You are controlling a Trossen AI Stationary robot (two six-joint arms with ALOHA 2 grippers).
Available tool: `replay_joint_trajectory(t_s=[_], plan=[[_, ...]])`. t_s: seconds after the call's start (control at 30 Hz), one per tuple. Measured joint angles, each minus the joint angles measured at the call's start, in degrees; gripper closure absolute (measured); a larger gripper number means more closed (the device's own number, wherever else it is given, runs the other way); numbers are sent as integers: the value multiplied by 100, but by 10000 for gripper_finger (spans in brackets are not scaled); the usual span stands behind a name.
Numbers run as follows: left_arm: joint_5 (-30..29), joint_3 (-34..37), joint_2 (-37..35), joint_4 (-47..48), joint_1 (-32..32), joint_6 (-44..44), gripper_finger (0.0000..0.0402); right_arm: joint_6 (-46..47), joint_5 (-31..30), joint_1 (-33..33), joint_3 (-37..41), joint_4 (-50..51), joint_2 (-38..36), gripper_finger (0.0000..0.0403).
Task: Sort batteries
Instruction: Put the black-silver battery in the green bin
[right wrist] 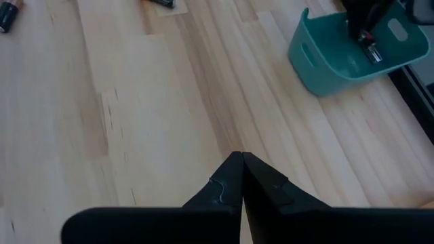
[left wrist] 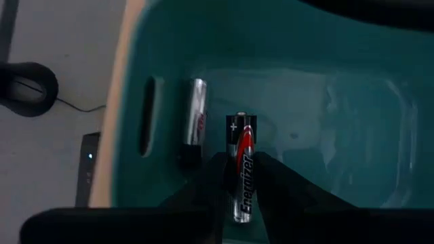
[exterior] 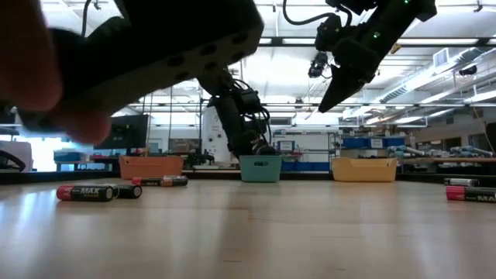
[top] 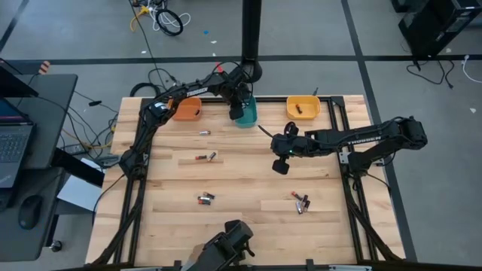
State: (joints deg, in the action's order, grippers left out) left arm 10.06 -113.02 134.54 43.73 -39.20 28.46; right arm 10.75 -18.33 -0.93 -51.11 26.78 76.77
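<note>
My left gripper (top: 239, 108) reaches down into the teal bin (top: 247, 114) at the table's far edge. It is shut on a black-and-red battery (left wrist: 243, 169). A silver battery (left wrist: 195, 122) lies on the bin's floor beside it. Loose batteries lie on the wooden table in small groups (top: 203, 132), (top: 207, 157), (top: 205, 199), (top: 301, 202). My right gripper (top: 282, 167) hangs shut above the table's middle right, holding nothing; its closed fingertips (right wrist: 242, 157) point down at bare wood. My left gripper pinches the black-and-red battery between its two fingers, one on each long side (left wrist: 234, 177) near the middle of its length. The fingers slant down from above and run along the battery. The battery's plus end (left wrist: 241, 124) points out past the fingertips, over the bin's floor.
An orange bin (top: 187, 111) stands left of the teal one, and a yellow bin (top: 303, 108) with a battery in it stands to the right. A dark mount (top: 226, 248) sits at the near edge. Black frame rails (top: 135, 173) run along both table sides.
</note>
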Motion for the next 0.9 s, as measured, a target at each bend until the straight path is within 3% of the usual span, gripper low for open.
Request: replay_joint_trajectory(t_s=[0.33,0.63,0.77,0.9], plan=[[-4,-456,0,301,94,-50,311,0,1,0,0,129,-2,383],[-256,-471,0,500,102,-13,277,0,2,0,0,164,-2,377],[-261,-450,-256,583,143,265,322,-42,8,49,0,323,-60,386],[893,-308,-769,118,189,240,390,128,-65,294,0,662,-234,395]])
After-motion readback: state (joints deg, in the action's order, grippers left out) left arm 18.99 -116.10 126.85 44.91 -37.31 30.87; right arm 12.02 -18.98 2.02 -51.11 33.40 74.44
